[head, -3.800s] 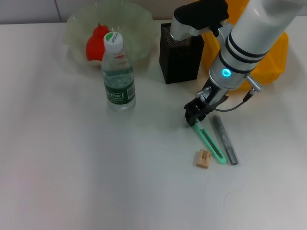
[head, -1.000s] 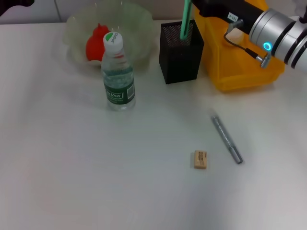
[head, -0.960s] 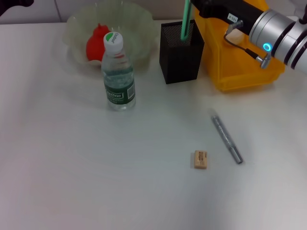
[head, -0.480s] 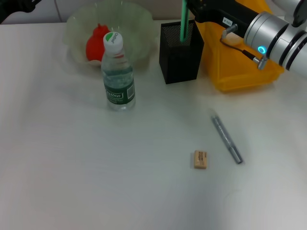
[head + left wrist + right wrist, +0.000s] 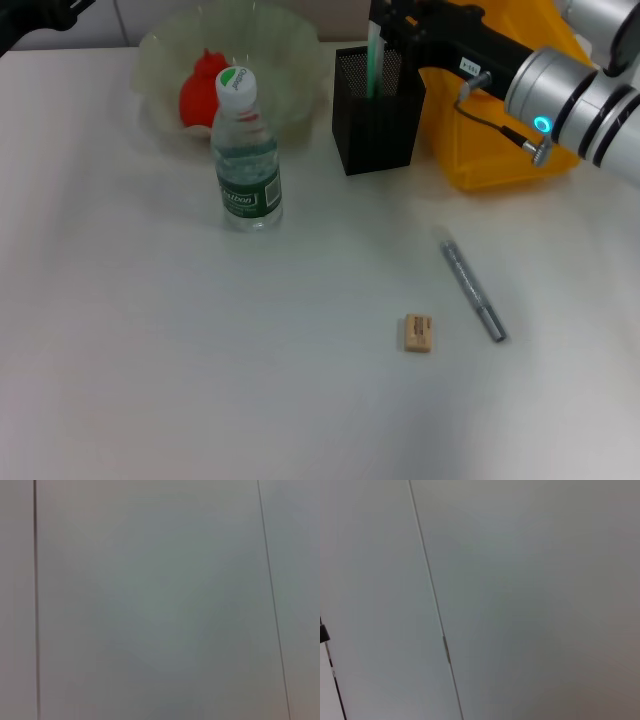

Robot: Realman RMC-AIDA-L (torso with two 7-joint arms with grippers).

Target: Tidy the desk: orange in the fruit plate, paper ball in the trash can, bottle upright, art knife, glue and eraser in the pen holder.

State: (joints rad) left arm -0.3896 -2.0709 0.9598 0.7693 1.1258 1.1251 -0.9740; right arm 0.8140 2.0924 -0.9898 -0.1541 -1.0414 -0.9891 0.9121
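Note:
My right gripper (image 5: 388,22) hangs over the black mesh pen holder (image 5: 377,125), shut on the mint-green art knife (image 5: 372,62), which stands upright with its lower end inside the cup. On the desk (image 5: 150,350) the grey glue (image 5: 472,291) and the tan eraser (image 5: 419,333) lie loose at front right. The bottle (image 5: 246,150) stands upright in front of the pale green fruit plate (image 5: 290,60), which holds the orange (image 5: 203,85). Behind the right arm is the yellow trash can (image 5: 495,140). No paper ball shows. My left gripper (image 5: 35,12) is parked at the far left corner.
Both wrist views show only plain grey wall panels with thin seams. The pen holder stands close against the trash can's left side, with the bottle a hand's width to its left.
My right gripper has shifted a little left over the pen holder and come down, sinking the art knife deeper into the cup. The glue and eraser have not moved.

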